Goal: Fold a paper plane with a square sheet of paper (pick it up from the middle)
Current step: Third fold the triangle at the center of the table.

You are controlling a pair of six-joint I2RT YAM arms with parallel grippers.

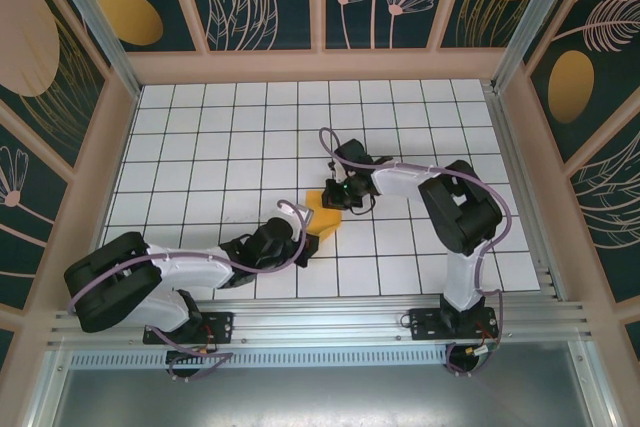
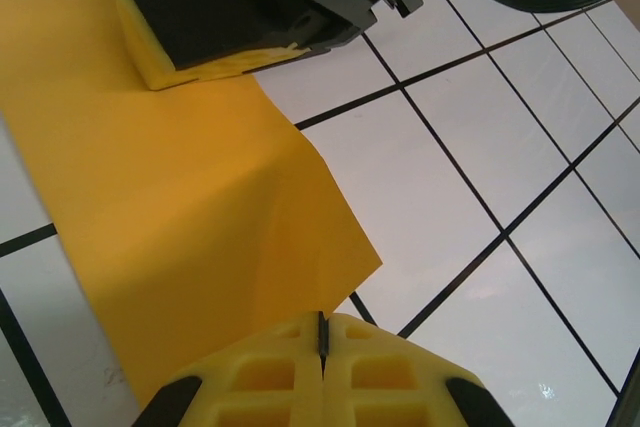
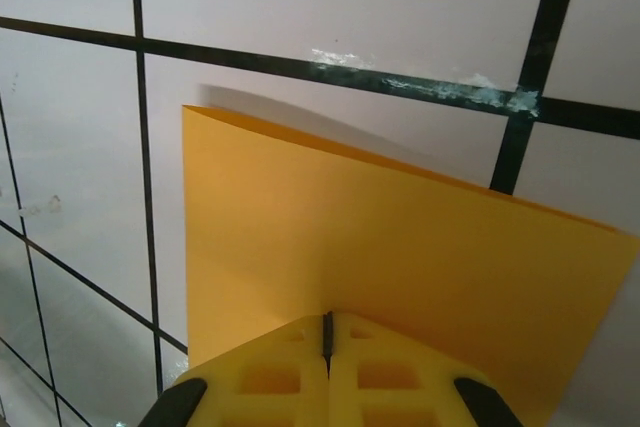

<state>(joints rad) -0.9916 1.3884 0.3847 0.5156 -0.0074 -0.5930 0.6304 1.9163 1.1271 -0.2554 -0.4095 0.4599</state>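
white gridded table [image 1: 200, 137]: left claw [image 2: 322, 319] and right claw [image 3: 327, 319] each pinch the square sheet of paper [image 2: 180, 197].

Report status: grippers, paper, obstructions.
Left gripper shut on paper. Right gripper shut on paper, opposite side. Paper partly lifted. Nothing in the way.

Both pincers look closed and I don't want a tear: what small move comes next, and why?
Probably raise the right pincer slightly and carry its edge toward the left pincer. Both are shut at opposite edges of the square sheet of paper, which bows off the table, so a gentle arc should start the fold.
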